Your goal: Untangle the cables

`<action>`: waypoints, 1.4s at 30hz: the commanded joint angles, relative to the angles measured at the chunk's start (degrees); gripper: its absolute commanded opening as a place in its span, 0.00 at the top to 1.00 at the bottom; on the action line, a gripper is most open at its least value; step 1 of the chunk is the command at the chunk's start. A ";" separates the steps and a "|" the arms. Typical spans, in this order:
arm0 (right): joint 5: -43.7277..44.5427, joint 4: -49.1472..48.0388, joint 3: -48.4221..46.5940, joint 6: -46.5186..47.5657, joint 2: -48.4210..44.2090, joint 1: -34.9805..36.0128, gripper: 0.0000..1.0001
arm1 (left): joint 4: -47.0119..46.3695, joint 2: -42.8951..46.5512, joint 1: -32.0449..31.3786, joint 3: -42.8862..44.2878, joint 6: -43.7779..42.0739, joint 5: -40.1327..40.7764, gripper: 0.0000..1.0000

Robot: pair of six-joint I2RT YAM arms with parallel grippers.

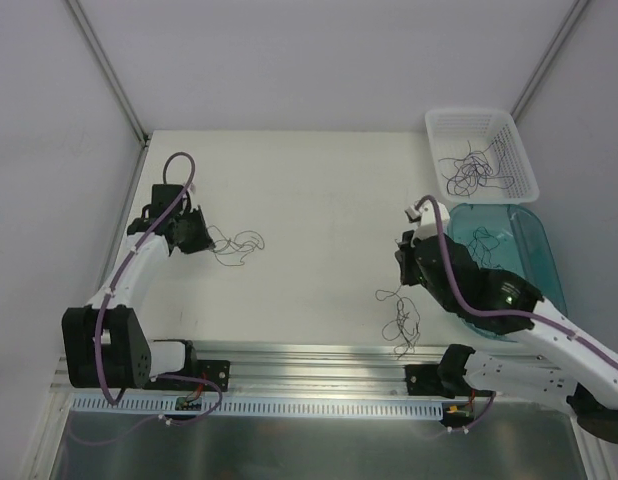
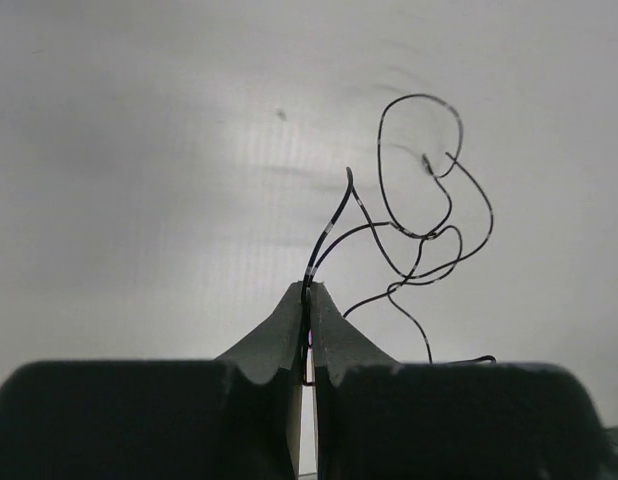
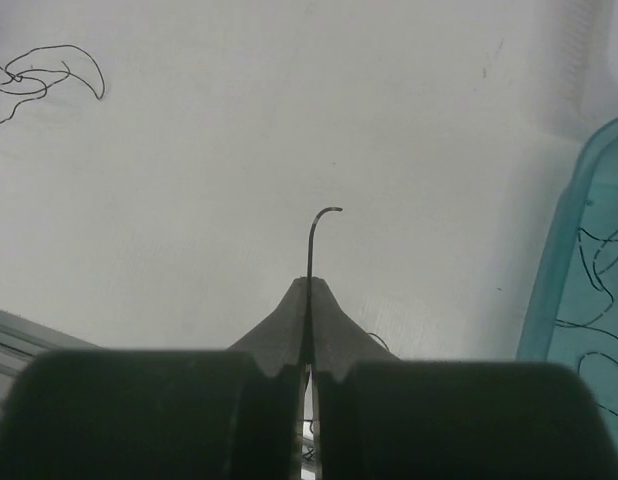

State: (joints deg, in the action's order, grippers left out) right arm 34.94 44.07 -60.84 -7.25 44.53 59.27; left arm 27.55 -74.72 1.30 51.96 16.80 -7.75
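Top external: left gripper (image 1: 203, 238) is clamped on a curly cable (image 1: 239, 245) lying on the table (image 1: 319, 190); right gripper (image 1: 402, 268) pinches a second cable (image 1: 401, 322) trailing toward the near rail (image 1: 319, 352). Left wrist: jaws together on the curly cable (image 2: 419, 200). Right wrist: jaws together on the second cable (image 3: 311, 240), teal bin (image 3: 564, 260) at right.

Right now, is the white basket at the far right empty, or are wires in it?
Not empty. The top view shows a loose bunch of dark curly wires lying inside the white basket.
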 commanded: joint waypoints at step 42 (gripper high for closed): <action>-33.47 -52.00 10.48 -7.70 38.27 -12.77 0.99 | -12.52 18.64 -10.88 -10.48 -6.25 -26.54 0.95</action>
State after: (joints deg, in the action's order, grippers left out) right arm -2.44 -8.12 -50.41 -16.51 86.39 47.24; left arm 16.88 -57.49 -9.39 42.22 11.29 -34.41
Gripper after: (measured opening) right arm 0.038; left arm 0.045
